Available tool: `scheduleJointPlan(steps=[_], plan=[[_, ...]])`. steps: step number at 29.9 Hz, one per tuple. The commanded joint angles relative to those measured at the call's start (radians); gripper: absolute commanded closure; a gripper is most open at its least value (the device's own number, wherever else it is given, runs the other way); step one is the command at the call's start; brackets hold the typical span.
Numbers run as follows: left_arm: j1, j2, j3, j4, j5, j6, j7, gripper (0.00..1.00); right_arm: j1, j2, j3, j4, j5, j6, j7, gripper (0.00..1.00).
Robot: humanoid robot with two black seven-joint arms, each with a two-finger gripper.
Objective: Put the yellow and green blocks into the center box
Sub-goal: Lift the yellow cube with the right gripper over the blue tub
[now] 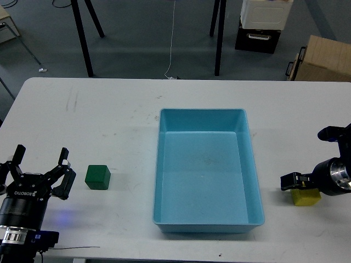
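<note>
The green block [97, 177] sits on the white table [109, 115], left of the blue center box [255, 164], which is empty. My left gripper [40, 164] is open and empty, just left of the green block and apart from it. The yellow block [305, 198] lies right of the box, its top partly hidden by the near finger [290, 181] of my right gripper [306, 158]. The right gripper is open, and its far finger [328, 133] stands well behind the block.
The table's front edge runs well below both blocks. Beyond the far edge, on the floor, are black stand legs [82, 38], a cardboard box [321, 60] and a black and white case [260, 24].
</note>
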Motion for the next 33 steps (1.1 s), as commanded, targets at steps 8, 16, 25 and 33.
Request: scheduleJointPlan(steps=[8,16,25,33], plan=[[0.003,-0.001,0.001,0.001,0.001,0.0,-0.002,0.0,0.106,-0.059,0.002,0.07,0.015,-0.003,-0.005,1.0],[0.002,-0.001,0.001,0.001,0.001,0.0,-0.002,0.0,0.485,0.223,-0.004,-0.014,0.319,-0.003,-0.002,1.0],[0.003,0.001,0.0,0.001,0.001,0.0,-0.002,0.0,0.465,0.78,-0.173,-0.272,0.357,-0.006,-0.007,1.0],[0.0,-0.001,0.001,0.018,0.001,0.0,0.0,0.0,0.438,0.865,-0.275,-0.292,0.348,-0.046,-0.03,0.78]])
